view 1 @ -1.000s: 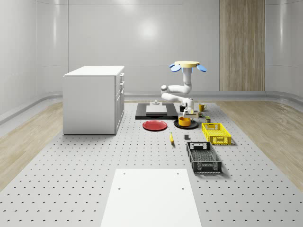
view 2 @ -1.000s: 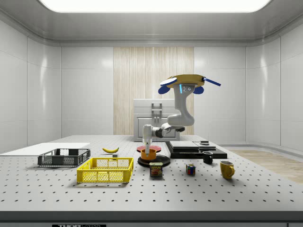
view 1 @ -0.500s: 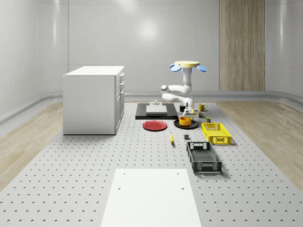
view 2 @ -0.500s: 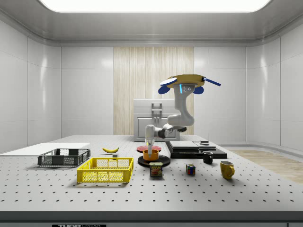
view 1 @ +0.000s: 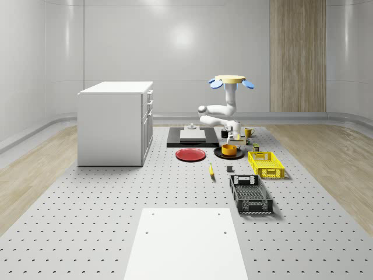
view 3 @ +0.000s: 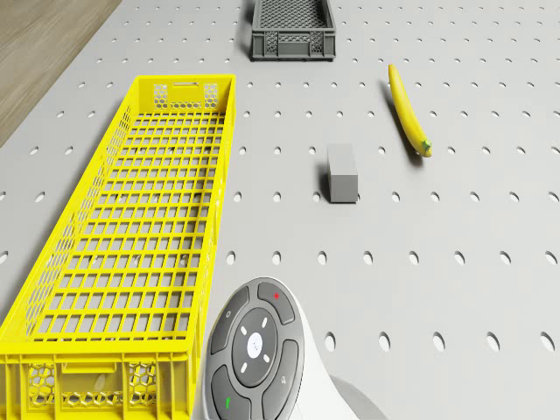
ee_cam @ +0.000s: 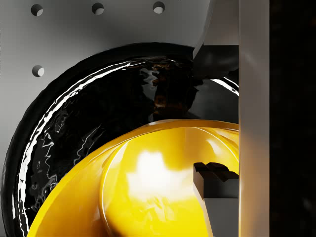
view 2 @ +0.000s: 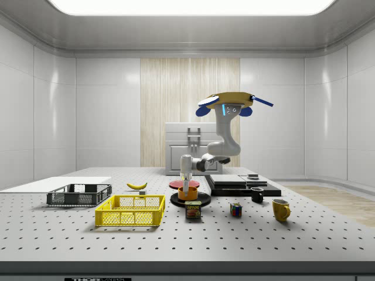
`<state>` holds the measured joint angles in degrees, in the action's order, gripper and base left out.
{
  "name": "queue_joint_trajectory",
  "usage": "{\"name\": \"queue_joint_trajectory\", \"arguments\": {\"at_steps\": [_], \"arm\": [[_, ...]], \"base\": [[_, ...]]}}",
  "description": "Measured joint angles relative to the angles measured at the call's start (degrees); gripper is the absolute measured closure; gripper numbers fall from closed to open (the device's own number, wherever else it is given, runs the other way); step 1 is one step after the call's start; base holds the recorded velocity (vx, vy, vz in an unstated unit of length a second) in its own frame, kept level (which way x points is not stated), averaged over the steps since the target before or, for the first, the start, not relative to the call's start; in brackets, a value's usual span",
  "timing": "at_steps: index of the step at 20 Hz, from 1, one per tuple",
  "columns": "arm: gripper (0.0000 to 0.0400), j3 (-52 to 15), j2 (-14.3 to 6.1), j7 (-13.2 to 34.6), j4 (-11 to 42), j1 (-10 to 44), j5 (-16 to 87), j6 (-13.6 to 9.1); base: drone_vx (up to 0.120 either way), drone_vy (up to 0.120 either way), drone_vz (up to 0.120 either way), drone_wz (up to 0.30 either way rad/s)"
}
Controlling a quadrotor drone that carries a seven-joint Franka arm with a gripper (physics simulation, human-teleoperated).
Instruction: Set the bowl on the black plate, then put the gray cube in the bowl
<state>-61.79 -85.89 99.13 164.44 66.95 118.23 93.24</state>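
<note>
Bowl [view 1: 228, 149] sits on the black plate [view 1: 218, 153] right under our claw [view 2: 187, 187], which looks released, hard to confirm. We'd lift straight, then fetch the gray cube [view 3: 343, 173] beyond.

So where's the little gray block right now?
The gray cube lies on the table between the yellow crate and the banana, apart from both.

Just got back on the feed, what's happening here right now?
The drone hovers above the table, arm bent down so its end effector sits just above the orange bowl. That bowl already rests on the black plate. The gray cube lies untouched on the table, between the yellow crate and the banana.
</note>
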Motion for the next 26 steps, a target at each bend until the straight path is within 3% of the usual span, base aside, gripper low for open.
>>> {"name": "queue_joint_trajectory", "arguments": {"at_steps": [3, 8, 11, 15, 21, 26], "arm": [[0.0051, 0.08, 0.20, -0.33, 0.05, -0.03, 0.11, -0.19], [0.0015, 0.19, 0.54, -0.70, 0.11, -0.17, 0.28, -0.51], [0.0007, 0.24, 0.74, -0.86, 0.13, -0.28, 0.38, -0.69], [0.0003, 0.31, 0.99, -1.02, 0.16, -0.42, 0.51, -0.93], [0.0001, 0.41, 1.35, -1.22, 0.19, -0.62, 0.69, -1.28], [0.0000, 0.49, 1.63, -1.36, 0.22, -0.79, 0.83, -1.55]], "base": [[0.000, 0.000, 0.000, 0.000], [0.112, -0.080, 0.000, 0.000], [0.000, 0.000, 0.000, 0.000], [0.000, 0.000, 0.120, 0.000], [0.113, -0.093, 0.040, 0.000], [0.008, 0.000, 0.096, 0.000]]}}
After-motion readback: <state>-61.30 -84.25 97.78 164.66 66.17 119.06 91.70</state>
